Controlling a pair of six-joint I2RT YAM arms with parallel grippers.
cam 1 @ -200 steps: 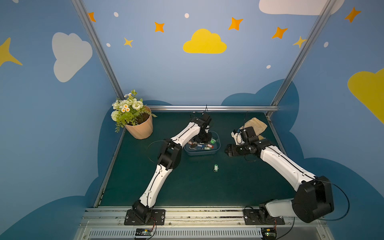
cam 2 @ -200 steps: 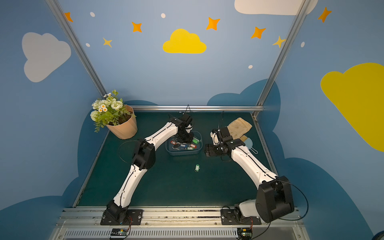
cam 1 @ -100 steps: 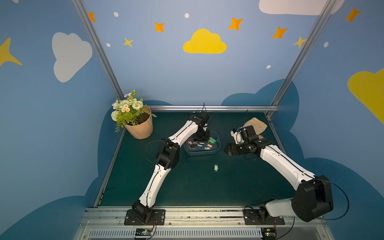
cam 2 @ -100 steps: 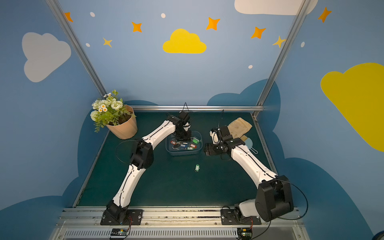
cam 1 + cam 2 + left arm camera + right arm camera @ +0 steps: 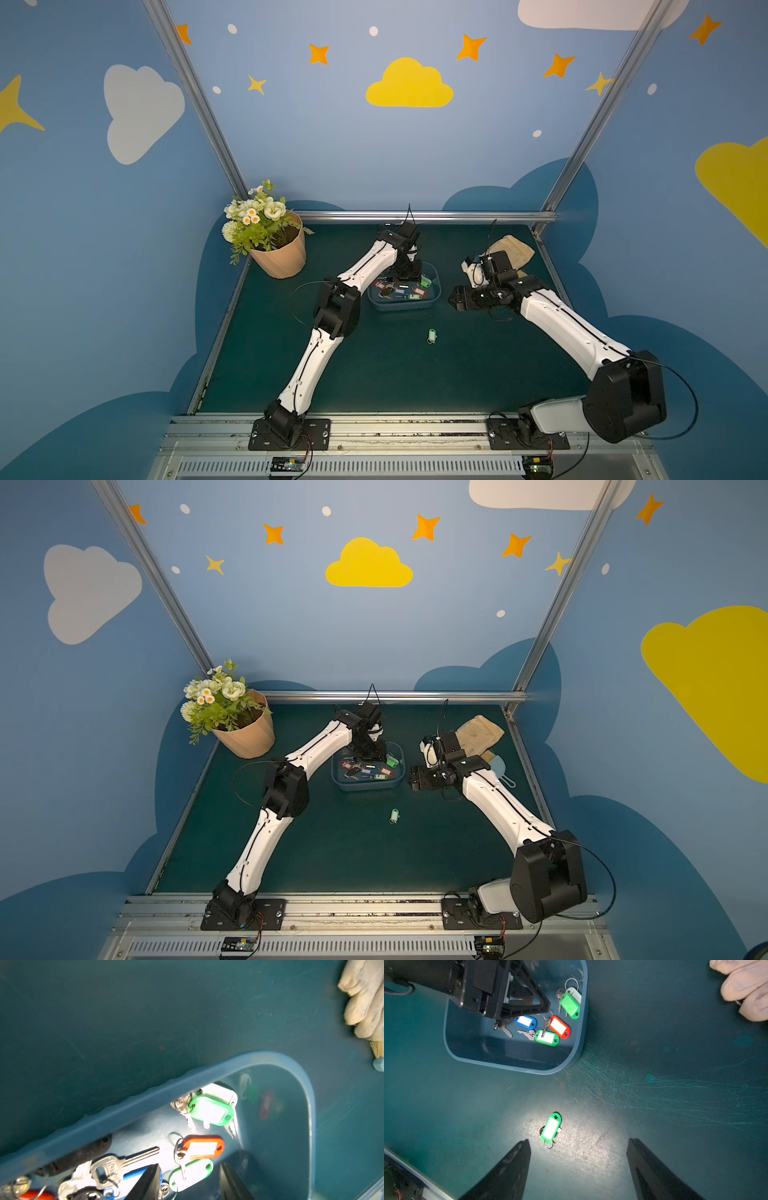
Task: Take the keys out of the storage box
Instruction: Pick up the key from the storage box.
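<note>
ok so left gripper (image 5: 189, 1165) hangs over the box (image 5: 309, 1105), jaws apart, empty. I'd say next pick: pinch one of the keys (image 5: 202, 1148). right gripper (image 5: 579, 1141) gapes at box's 3 o'clock.

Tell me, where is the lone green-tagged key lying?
In a top view the green-tagged key lies on the mat, just outside the storage box, on its side nearer the robot's base.

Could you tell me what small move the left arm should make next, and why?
Probably lower the left end effector and close on the pale green tag. Its jaws stand open inside the box, the tag lies right between them, and nothing is held yet. Only one key lies out on the mat.
</note>
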